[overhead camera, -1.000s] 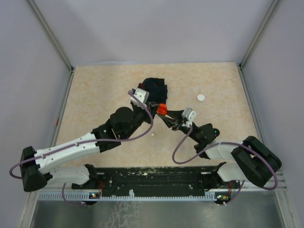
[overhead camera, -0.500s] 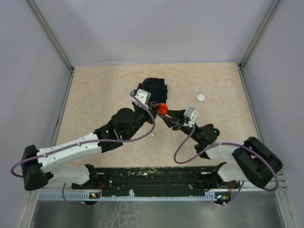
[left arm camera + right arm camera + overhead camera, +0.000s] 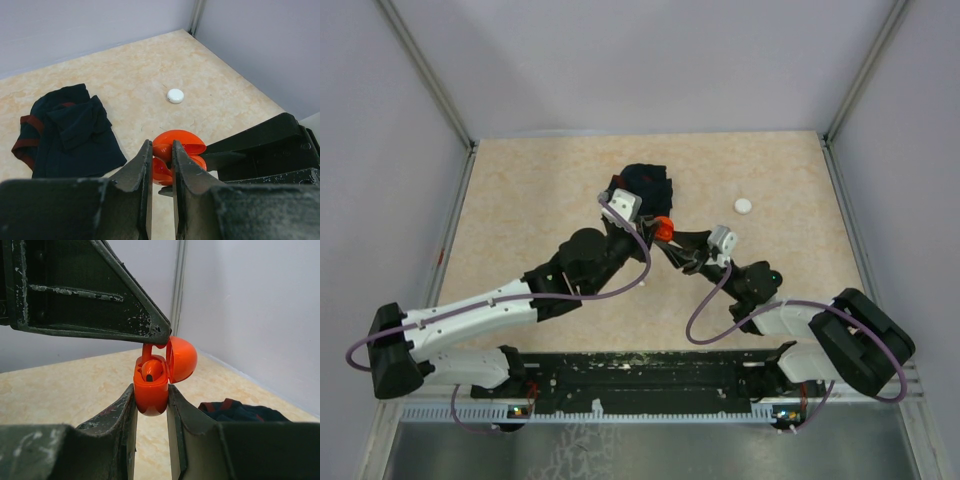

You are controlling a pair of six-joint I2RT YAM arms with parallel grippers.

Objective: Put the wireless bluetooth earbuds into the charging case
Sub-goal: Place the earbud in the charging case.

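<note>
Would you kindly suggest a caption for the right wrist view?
Right end effector clamps the open orange charging case, one earbud seated inside, left end effector directly above.

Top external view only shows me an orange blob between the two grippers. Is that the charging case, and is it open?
Observer: Yes. The right wrist view shows the orange charging case clamped between the fingers of the right gripper, lid hinged open.
Operator: Any earbud inside?
Observer: One orange earbud with a dark tip sits in a well.
Operator: And the left gripper?
Observer: Shut, right above the case; a thin orange stem reaches up to its fingers, grip unclear.
</note>
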